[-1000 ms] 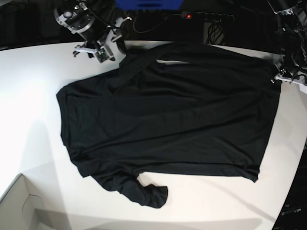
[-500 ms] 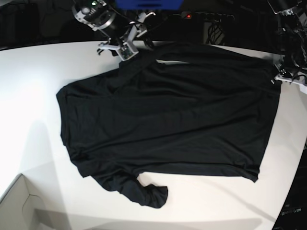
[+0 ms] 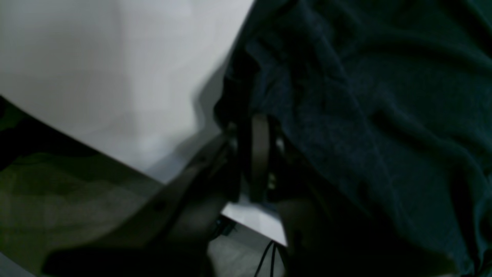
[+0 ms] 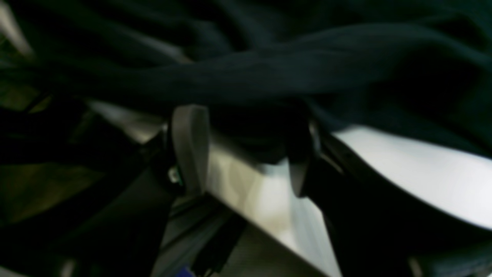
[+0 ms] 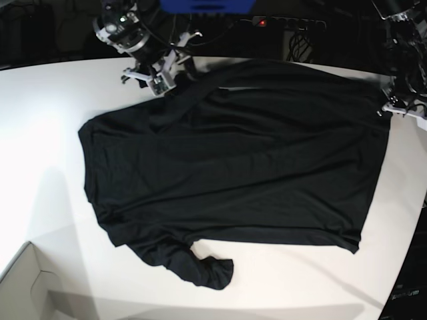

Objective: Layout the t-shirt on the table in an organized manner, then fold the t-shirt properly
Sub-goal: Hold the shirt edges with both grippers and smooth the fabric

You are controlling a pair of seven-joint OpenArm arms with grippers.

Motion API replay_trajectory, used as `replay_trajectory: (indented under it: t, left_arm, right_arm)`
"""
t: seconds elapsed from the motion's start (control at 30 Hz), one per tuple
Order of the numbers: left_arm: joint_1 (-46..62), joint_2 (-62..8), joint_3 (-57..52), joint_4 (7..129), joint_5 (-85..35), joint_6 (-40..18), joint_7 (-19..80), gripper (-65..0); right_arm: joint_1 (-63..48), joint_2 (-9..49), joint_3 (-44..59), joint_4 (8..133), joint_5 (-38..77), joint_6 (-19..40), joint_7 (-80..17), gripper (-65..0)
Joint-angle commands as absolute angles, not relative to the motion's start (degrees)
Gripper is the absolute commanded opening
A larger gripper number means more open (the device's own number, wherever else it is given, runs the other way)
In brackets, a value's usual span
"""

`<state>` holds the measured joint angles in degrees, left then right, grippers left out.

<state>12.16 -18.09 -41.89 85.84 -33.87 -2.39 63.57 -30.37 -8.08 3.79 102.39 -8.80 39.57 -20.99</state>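
T-shirt (image 5: 233, 160) flat on table (image 5: 40, 120), long axis left-right, no print; left pincer (image 3: 255, 154) clamps hem, right pincer (image 4: 242, 150) gaping.

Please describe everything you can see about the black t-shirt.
The t-shirt is plain black, thin, soft cloth with no print. It lies spread on the white table, mostly flat, with light wrinkles. One sleeve is bunched at the near edge. The left hand is shut on its hem at a far corner. The right hand is open beside a raised fold.

Plain black t-shirt (image 5: 233, 153) on white table (image 5: 40, 120).
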Motion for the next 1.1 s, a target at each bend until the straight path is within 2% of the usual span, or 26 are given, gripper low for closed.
replay_trajectory:
  t: [0.0, 0.57, 0.7, 0.9, 1.07]
  left_arm:
    - [11.74, -19.12, -42.24, 86.64, -34.24, -2.42, 63.08, -65.0]
    - [11.74, -19.12, -42.24, 86.64, -34.24, -2.42, 63.08, -65.0]
    - [11.74, -19.12, -42.24, 86.64, -34.24, -2.42, 63.08, -65.0]
    - [11.74, -19.12, -42.24, 86.64, -34.24, -2.42, 63.08, -65.0]
    - [11.74, -19.21, -42.33, 86.64, -34.51, -2.42, 63.08, -65.0]
  right_arm:
    - [-30.73, -8.4, 3.47, 103.34, -7.87, 40.0, -19.82, -32.5]
    - [-28.62, -8.48, 1.36, 101.85, -7.78, 40.0, -19.91, -33.6]
    - [-28.53, -8.48, -0.66, 101.85, -7.78, 40.0, -19.91, -41.8]
    - [-27.38, -8.48, -1.45, 102.11, -7.69, 40.0, -19.91, -64.0]
    - [-27.38, -8.4, -1.1, 104.57, -7.69, 40.0, -19.56, -65.0]
